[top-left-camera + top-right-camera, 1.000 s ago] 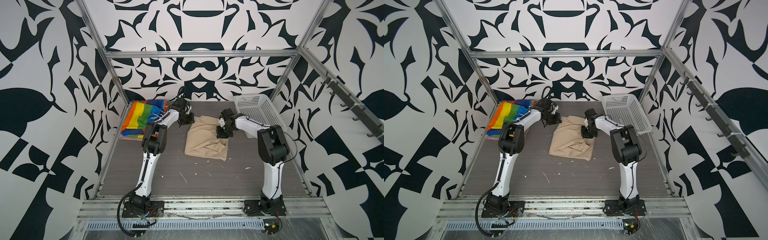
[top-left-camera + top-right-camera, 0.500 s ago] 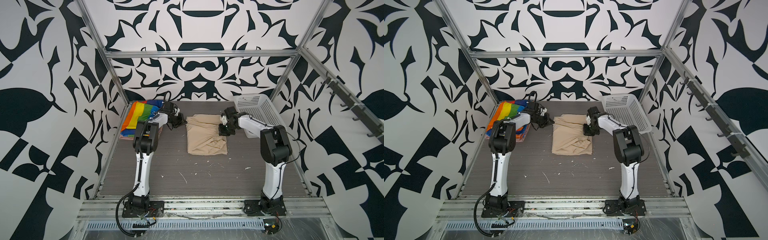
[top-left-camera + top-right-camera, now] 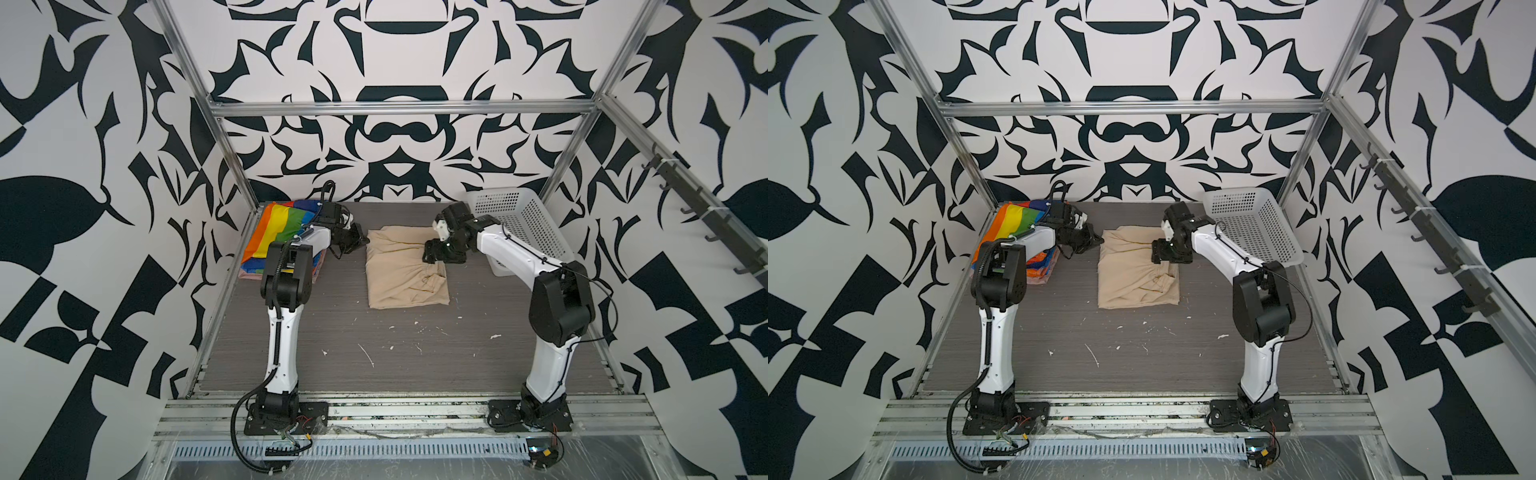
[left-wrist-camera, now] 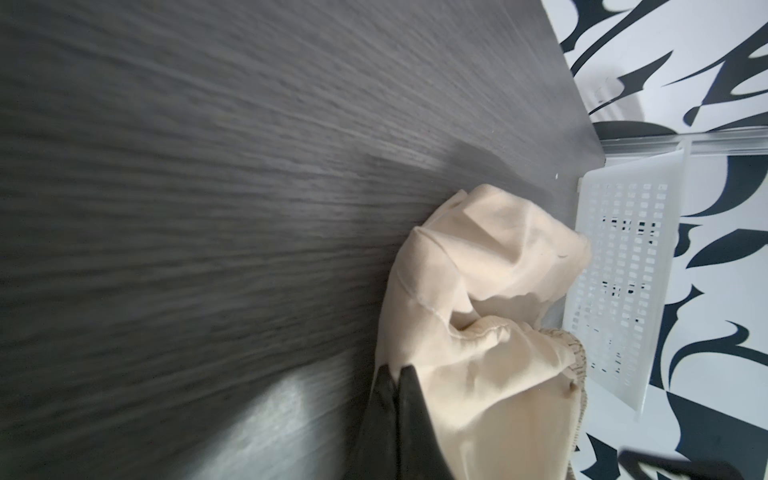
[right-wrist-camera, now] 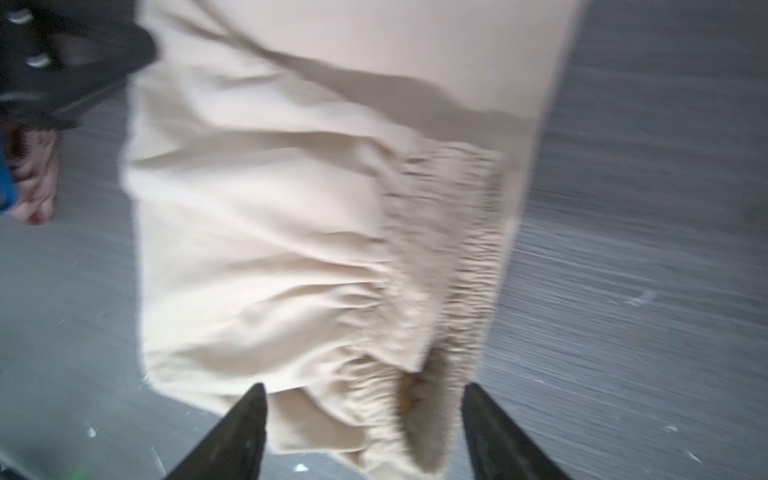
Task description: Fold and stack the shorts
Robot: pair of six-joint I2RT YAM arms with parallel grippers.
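Beige shorts (image 3: 405, 274) lie folded flat, far-centre on tabletop (image 3: 332, 353), not yet on stack. Rainbow shorts (image 3: 282, 224) sit folded atop pink shorts (image 3: 251, 275) in far left corner. Remaining, by the look: move beige pair onto stack. Left end effector (image 4: 394, 376) clenched, pinching beige edge nearest stack. Right end effector (image 5: 365, 395) released, jaws spread wide over gathered waistband, gripping nothing.

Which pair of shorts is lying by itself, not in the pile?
The beige shorts, alone in the middle; the rainbow-striped shorts lie stacked on the pink shorts at the far left.
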